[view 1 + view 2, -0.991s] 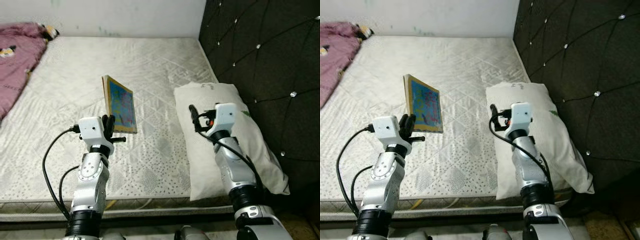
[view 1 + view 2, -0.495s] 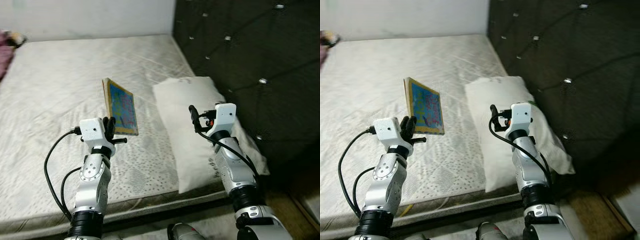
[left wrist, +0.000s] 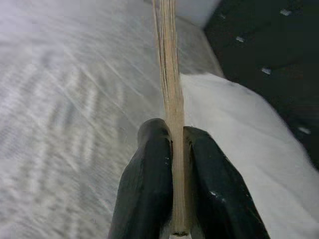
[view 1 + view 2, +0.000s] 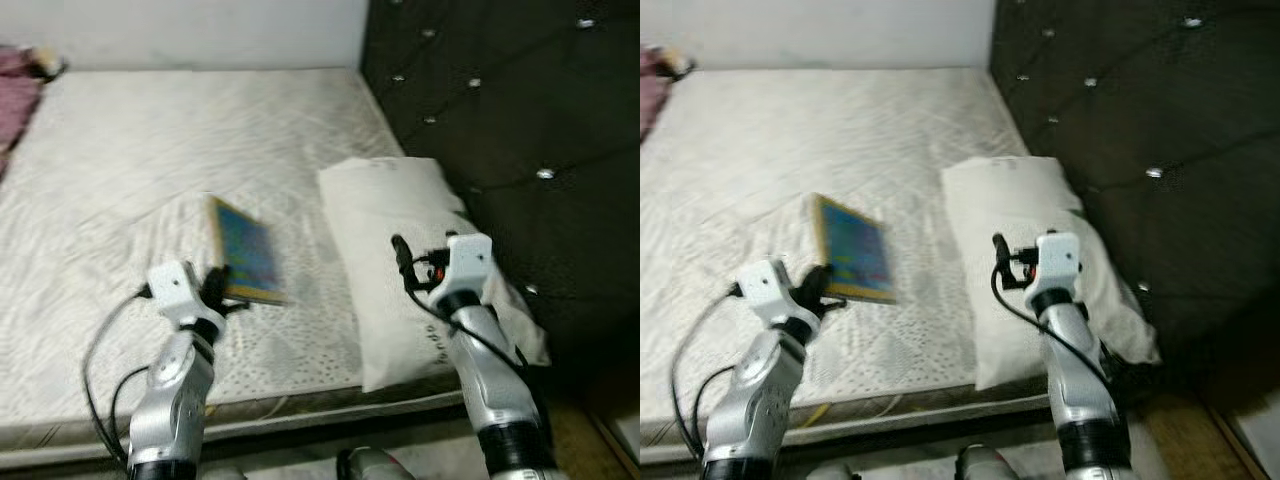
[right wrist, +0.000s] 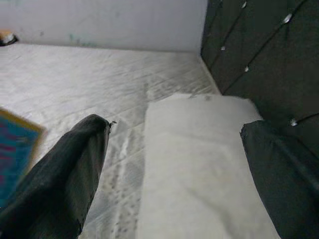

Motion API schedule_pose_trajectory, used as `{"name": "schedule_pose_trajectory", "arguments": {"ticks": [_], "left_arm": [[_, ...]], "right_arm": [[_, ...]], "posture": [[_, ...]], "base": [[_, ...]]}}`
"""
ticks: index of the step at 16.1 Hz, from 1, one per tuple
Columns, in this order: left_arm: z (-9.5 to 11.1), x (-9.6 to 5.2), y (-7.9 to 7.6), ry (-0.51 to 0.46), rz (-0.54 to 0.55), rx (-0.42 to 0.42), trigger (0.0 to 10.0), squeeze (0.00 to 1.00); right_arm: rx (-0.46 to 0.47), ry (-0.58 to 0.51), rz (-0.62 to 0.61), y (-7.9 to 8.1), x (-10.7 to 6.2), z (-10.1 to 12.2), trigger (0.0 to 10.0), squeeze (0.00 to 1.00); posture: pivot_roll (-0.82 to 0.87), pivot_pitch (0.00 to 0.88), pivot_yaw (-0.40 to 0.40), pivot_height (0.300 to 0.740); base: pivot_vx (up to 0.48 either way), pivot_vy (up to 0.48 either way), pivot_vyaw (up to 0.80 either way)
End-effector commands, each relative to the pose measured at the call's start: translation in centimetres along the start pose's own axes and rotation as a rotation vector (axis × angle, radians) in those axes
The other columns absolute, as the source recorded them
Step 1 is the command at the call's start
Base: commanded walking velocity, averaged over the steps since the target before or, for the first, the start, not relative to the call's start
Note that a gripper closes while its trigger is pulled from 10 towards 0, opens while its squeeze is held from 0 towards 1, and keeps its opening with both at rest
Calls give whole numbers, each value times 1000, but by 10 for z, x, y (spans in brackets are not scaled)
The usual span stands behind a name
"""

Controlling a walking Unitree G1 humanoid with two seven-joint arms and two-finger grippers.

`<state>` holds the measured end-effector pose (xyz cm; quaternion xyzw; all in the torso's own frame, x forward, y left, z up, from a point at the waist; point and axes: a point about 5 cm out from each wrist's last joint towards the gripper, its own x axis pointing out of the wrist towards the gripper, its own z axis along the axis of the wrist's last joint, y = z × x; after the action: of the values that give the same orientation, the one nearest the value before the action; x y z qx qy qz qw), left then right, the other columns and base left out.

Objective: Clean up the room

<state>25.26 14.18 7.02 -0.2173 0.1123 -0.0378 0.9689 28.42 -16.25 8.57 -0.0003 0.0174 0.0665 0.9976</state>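
Two pincers noted: left pincer (image 3: 172, 189) clamps a book (image 4: 245, 262) edge-on above the bed (image 4: 150, 150); right pincer (image 5: 174, 164) gapes wide, pillow (image 4: 400, 230) at twelve o'clock. Thin grip risks slippage.

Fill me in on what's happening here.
The robot stands at the edge of a bed. Its left gripper is shut on a thin book, held up above the mattress. The right gripper is open and hovers over the white pillow by the dark headboard, holding nothing.
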Motion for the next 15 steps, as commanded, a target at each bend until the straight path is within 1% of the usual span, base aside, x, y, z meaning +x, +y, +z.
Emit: {"name": "schedule_pose_trajectory", "arguments": {"ticks": [1, 3, 5, 7, 12, 15], "left_arm": [[5, 0, -13, -20, -66, -30, 10000, 0], [7, 2, -19, -22, -104, -18, 10000, 0], [8, 4, -21, -21, -104, -5, 10000, 0], [11, 5, -19, -34, -83, 1, 10000, 0], [15, 3, -12, -24, -50, -1, 10000, 0], [16, 5, -11, -33, -34, 7, 10000, 0]], "right_arm": [[-1, -14, -6, -3, 0, 5, 10000, 0], [0, -17, -4, -3, 2, 8, 10000, 0], [7, -19, 13, 2, 4, 10, 10000, 0], [17, -27, 25, 6, 7, 13, 10000, 0], [21, -13, 51, 11, 6, 14, 10000, 0], [24, -9, 57, 12, 6, 14, 10000, 0]], "posture": [[-68, 0, 4, 740], [-69, 0, 2, 740], [-66, 0, 0, 740], [-62, 0, -2, 740], [-54, 0, -7, 740], [-55, 0, -7, 706]], "base": [[0, 0, 0], [0, 0, 0], [0, 0, 0], [0, 0, 0], [0, 0, 0], [0, 0, 0]]}}
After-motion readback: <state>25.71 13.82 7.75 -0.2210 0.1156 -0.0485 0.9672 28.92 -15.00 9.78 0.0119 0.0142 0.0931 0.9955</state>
